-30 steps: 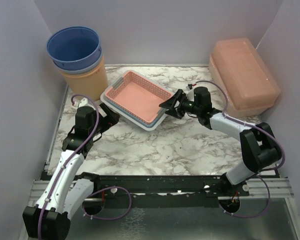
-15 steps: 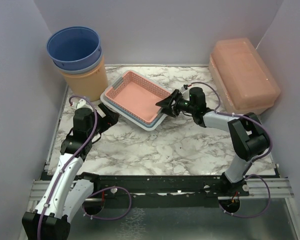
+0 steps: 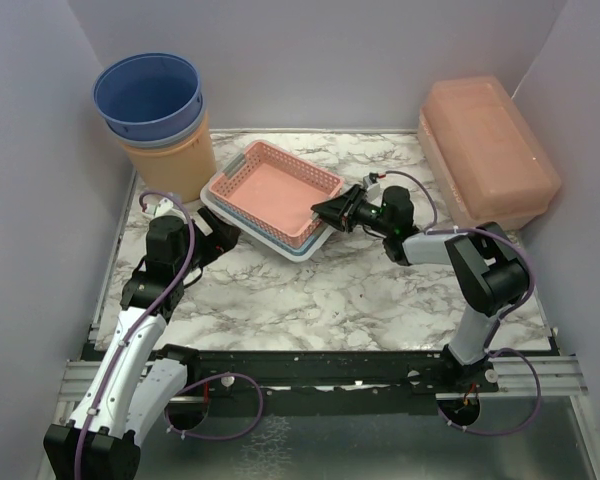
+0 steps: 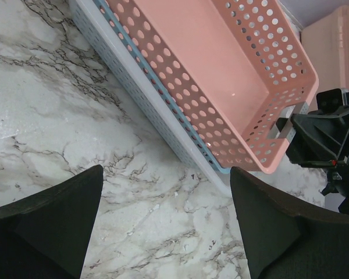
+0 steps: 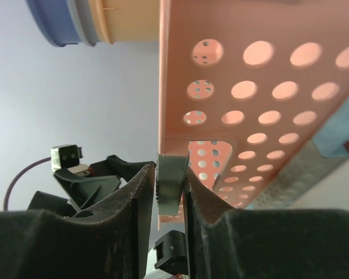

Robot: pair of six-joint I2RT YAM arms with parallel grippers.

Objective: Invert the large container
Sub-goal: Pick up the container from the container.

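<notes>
Top external view, read with the two wrist views. At the far right of the marble table [image 3: 310,290] stands a translucent peach-orange box set close against the right wall and well apart from both arms. Its broader band, probably the lid, lies at the bottom, so it cannot be told whether the box is already inverted. Neither arm touches it. The large container is the pink perforated basket, already gripped and with its right end being raised, but not yet tipped over. The right gripper [image 3: 325,210] is at the right-hand end of the pink perforated basket [image 3: 275,190], which is being lifted out of the lower baskets [image 3: 285,247]. In the right wrist view its fingers [image 5: 131,197] are drawn close together, with the thin rim of that basket's end wall pinched between them. Over bare table just beside the nested stack hangs the left gripper [image 4: 166,174], jaws spread wide and holding nothing. In the far left corner are the stacked buckets [image 3: 155,120], blue over orange. Markings: no brand, label or writing is legible on any object, and a small pale speck on the box's top is too small to read.
</notes>
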